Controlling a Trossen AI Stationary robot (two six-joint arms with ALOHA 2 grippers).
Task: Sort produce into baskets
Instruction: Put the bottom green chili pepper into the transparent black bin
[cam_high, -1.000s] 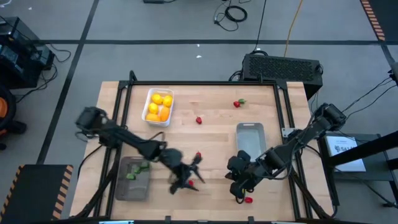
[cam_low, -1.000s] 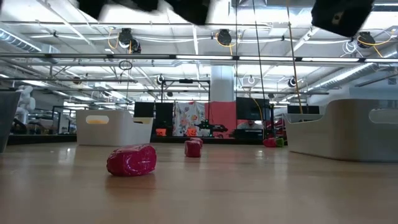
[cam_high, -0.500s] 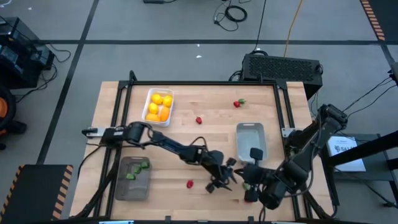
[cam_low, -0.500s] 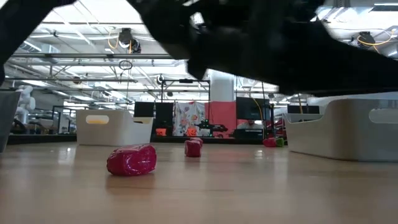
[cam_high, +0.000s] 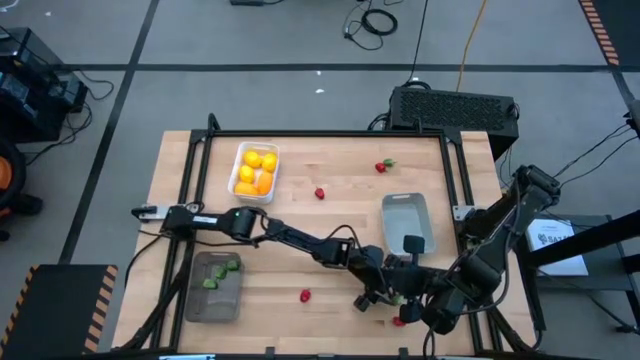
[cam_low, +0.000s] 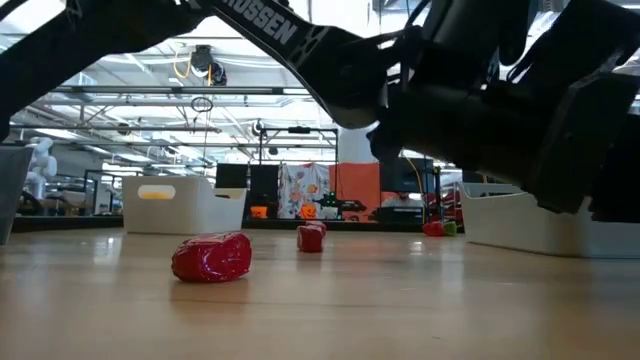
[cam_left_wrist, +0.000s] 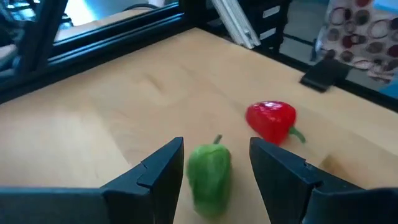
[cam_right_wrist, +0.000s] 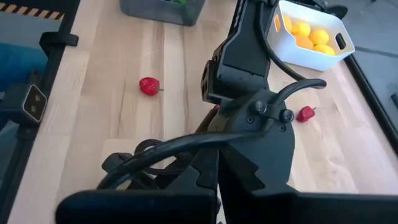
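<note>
My left arm reaches across the table, and its gripper (cam_high: 372, 296) is open near the front right. In the left wrist view its fingers (cam_left_wrist: 214, 171) stand on either side of a small green pepper (cam_left_wrist: 209, 172) lying on the table; whether they touch it I cannot tell. A red pepper (cam_left_wrist: 272, 120) lies just beyond it. My right gripper (cam_high: 412, 300) is close by, higher up than the left one. The white basket (cam_high: 240, 158) holds yellow and orange fruits, and the dark grey basket (cam_high: 200, 300) holds green pieces. The light grey basket (cam_high: 404, 204) stands at the right.
Loose red pieces lie on the table at the front middle (cam_high: 305, 295), in the middle (cam_high: 320, 193), at the front right (cam_high: 403, 320), and one with a green stem at the back (cam_high: 385, 165). The two arms are crowded together at the front right.
My left gripper has swept from the front middle toward the table's right edge, with the arm stretching out across the table. My right gripper has risen a little. The loose red pieces have stayed in place.
</note>
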